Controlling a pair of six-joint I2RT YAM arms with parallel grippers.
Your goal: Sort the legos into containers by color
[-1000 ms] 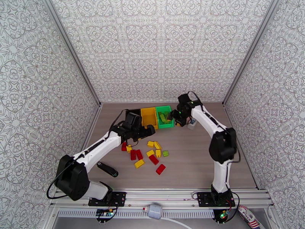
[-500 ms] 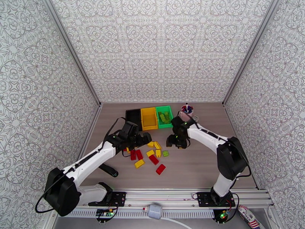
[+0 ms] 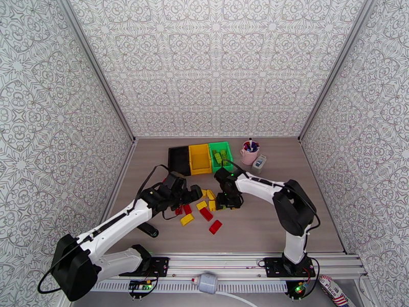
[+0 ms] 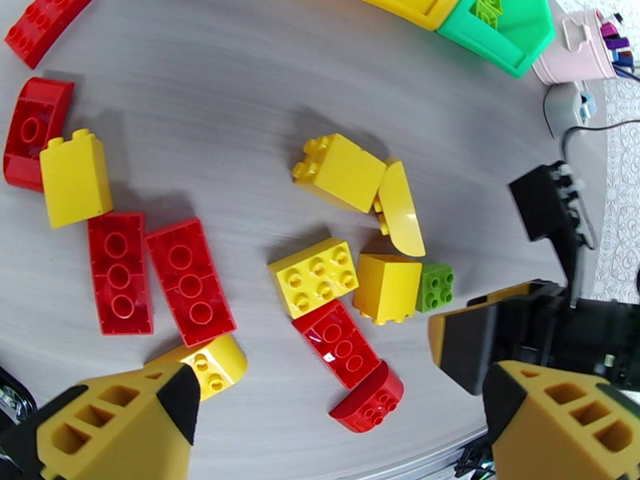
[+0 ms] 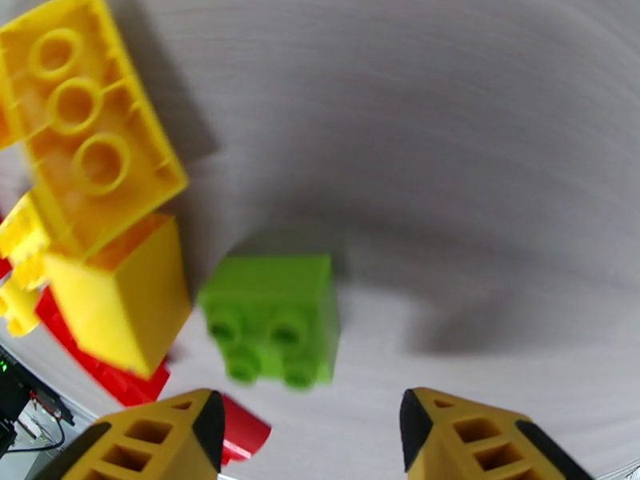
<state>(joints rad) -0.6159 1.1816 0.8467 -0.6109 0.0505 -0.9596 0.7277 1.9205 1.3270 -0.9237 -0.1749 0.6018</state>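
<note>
Loose legos lie mid-table: a red brick [image 3: 215, 226], a yellow brick [image 3: 187, 219] and several more around them. My left gripper [image 3: 192, 193] hangs open over the pile's left side; its wrist view has red bricks [image 4: 190, 280] and yellow bricks [image 4: 314, 276] below its wide-apart fingers [image 4: 120, 418]. My right gripper [image 3: 224, 201] is low at the pile's right edge, open. Its fingertips [image 5: 152, 438] stand either side of a small lime green brick [image 5: 272, 318], just short of it and apart from it. The black bin [image 3: 179, 159], yellow bin [image 3: 200, 158] and green bin [image 3: 221, 155] sit in a row behind.
A pink cup [image 3: 249, 153] with pens and a small grey-white object [image 3: 259, 163] stand right of the bins. A black stick-like object [image 3: 148, 230] lies near the left arm. Patterned walls close in the table's left, back and right.
My right arm swung from the green bin down to the pile and now hovers at the green brick. My left arm drew back from the bins toward the pile's left side.
</note>
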